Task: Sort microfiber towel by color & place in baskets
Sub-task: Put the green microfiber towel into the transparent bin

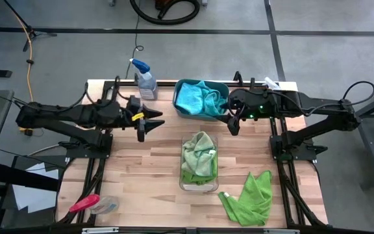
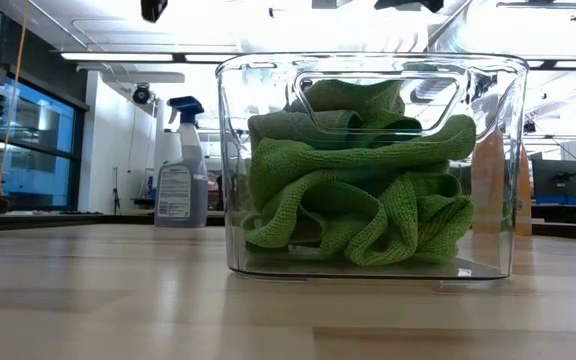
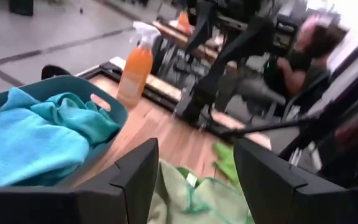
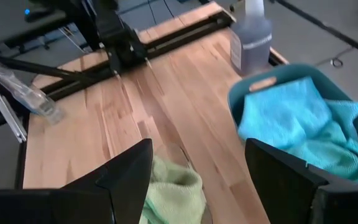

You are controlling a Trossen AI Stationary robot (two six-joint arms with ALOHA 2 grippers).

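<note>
Microfiber towels, sorting nearly complete: left gripper [image 1: 141, 132] hovers w/ fingers spread and nothing between them, above bare table [image 1: 148, 169] just left of the clear bin [image 1: 182, 184]; right gripper [image 1: 233, 127] likewise spread and empty, hanging at the near right corner of the teal tub [image 1: 179, 97]. Outward from the left gripper: its wrist view looks past both dark fingers onto green cloth below, w/ the tub's blue contents alongside. Outward from the right gripper: the turquoise towels [image 1: 197, 99] sit heaped inside the tub at the back centre of the table; lime-green towels [image 1: 198, 159] fill the clear bin at the table's middle, folds pressed against its see-through wall in the low view. One green towel [image 1: 250, 199] lies crumpled on the table near the front right edge, well apart from both arms, outside either basket. Spray bottle [image 1: 145, 79] stands at the back left; red-handled tool [image 1: 84, 203] at front left; neither belongs to the task. Step in hand, as judged: between picks. Next move calls for the right arm, the nearer one, to reach forward to the loose green towel, pinch a raised fold, and carry it over to the clear bin.
</note>
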